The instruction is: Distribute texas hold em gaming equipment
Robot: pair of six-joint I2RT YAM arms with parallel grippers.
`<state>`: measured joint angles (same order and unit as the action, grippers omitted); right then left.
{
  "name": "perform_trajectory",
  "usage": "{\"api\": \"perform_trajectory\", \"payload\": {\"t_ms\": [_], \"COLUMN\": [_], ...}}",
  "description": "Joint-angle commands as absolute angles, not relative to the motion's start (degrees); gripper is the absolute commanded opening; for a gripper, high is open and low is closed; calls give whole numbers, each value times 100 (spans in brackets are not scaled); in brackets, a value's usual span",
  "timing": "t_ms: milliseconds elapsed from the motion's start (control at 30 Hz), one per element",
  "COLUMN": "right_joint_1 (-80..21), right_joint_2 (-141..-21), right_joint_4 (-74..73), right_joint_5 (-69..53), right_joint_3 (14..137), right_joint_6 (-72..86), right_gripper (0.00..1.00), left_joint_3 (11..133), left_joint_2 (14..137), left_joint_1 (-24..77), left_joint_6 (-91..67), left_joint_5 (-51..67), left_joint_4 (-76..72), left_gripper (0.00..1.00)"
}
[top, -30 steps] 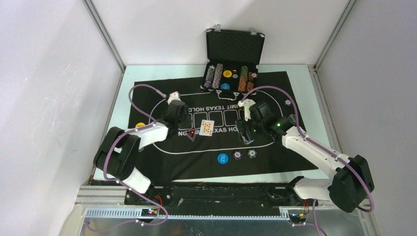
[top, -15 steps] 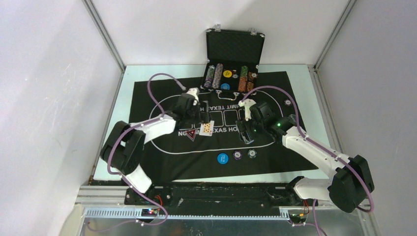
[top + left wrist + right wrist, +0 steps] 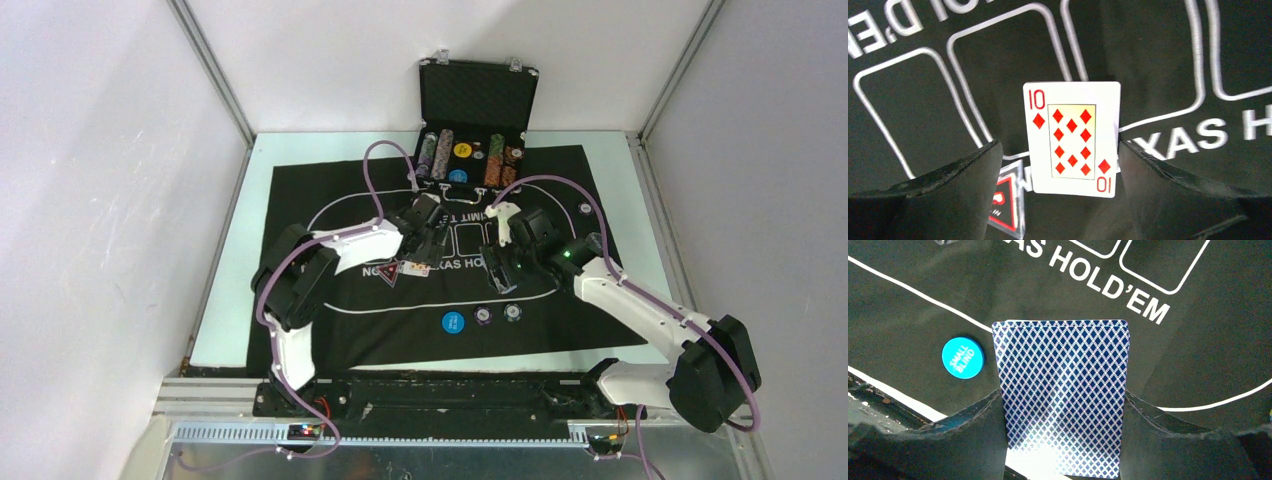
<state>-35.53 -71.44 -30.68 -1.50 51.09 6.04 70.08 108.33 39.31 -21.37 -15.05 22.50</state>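
A face-up ten of diamonds [image 3: 1072,137] lies on the black felt mat [image 3: 330,330], seen from above as a small white card [image 3: 417,266]. My left gripper [image 3: 427,243] hovers over it, open; in the wrist view the gripper [image 3: 1058,150] has one finger on each side of the card, clear of its edges. My right gripper [image 3: 497,268] is shut on a blue-backed stack of cards [image 3: 1063,390], gripping its long edges [image 3: 1062,395]. A blue "small blind" button [image 3: 453,322] [image 3: 963,357], a purple chip [image 3: 483,316] and a grey chip [image 3: 513,312] lie near the mat's front.
The open black case [image 3: 478,95] stands at the mat's far edge with rows of chips and buttons inside. A red-and-black triangular marker [image 3: 390,275] [image 3: 1003,205] lies just left of the face-up card. One chip [image 3: 585,208] sits at the mat's right end.
My left arm swung right from the mat's left side to above the face-up card, and its jaws opened. The right arm and its cards stayed put.
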Motion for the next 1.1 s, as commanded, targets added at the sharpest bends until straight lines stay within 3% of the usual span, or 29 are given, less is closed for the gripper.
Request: {"api": "perform_trajectory", "payload": {"t_ms": [0, 267, 633, 900, 1067], "right_joint_1": [-3527, -3513, -3502, -3472, -3459], "right_joint_2": [-6965, -6918, -6892, -6905, -6912], "right_joint_4": [-2739, -2734, -2743, -2734, -2729], "right_joint_5": [-136, -132, -106, -114, -119], "right_joint_3": [5107, 5089, 5089, 5089, 5089], "right_joint_6": [650, 650, 659, 659, 659], "right_gripper": [0, 0, 0, 0, 1], "left_joint_3": [7257, 7356, 6844, 6762, 6608], "left_joint_2": [10908, 11107, 10914, 10881, 10574], "left_joint_1": [3905, 3838, 3008, 2626, 2602], "left_joint_6": [-2091, -2150, -2287, -2391, -2567], "left_joint_5": [-2267, -2600, -2404, -2386, -2164], "left_joint_4": [2858, 3138, 2848, 2813, 2695], "left_gripper": [90, 83, 74, 73, 80]}}
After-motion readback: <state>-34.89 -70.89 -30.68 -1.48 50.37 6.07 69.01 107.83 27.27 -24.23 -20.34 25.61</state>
